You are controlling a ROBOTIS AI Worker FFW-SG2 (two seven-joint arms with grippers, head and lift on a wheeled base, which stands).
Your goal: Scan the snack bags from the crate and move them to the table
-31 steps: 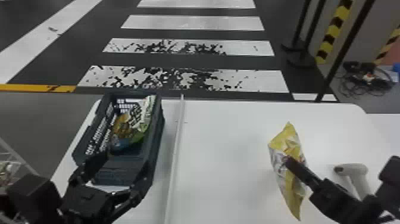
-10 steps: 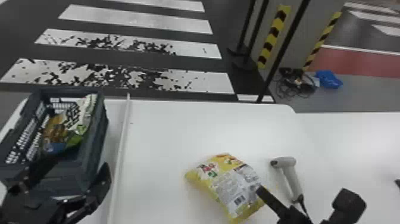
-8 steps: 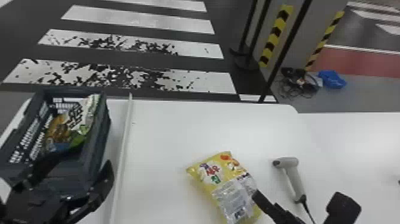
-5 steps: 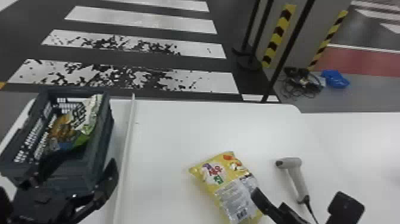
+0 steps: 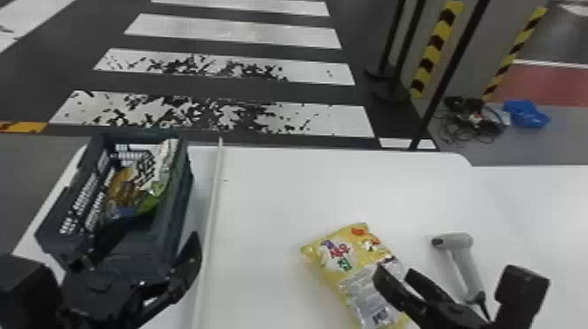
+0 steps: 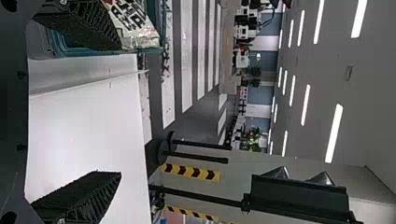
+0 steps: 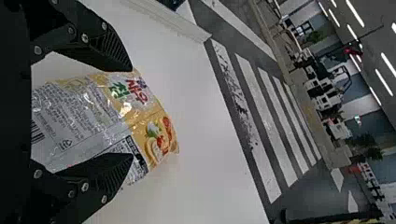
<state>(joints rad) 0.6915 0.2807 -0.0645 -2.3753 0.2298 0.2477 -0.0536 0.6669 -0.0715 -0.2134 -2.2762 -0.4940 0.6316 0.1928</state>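
Observation:
My right gripper [image 5: 396, 274] is open above the lower right part of a yellow snack bag [image 5: 350, 267] lying on the white table [image 5: 262, 210]. In the right wrist view the bag [image 7: 88, 112] shows behind and between the parted fingers of the gripper [image 7: 131, 113]. At the near end of the dark crate [image 5: 177, 210] is my left gripper [image 5: 142, 256], open. Green-white and brown snack bags [image 5: 148, 179] lie inside the crate. In the left wrist view nothing is between the fingers of the left gripper [image 6: 120, 111]. A grey scanner [image 5: 466, 262] rests right of the yellow bag.
A white raised strip [image 5: 212, 210] runs along the table between the crate and the yellow bag. Beyond the table's far edge stand dark posts [image 5: 450, 74], with cables [image 5: 474, 124] and a blue item [image 5: 525, 113] on the floor.
The yellow bag, upright at my right gripper about three seconds ago, now lies on the table, let go. The head view has swung right and then partly back left.

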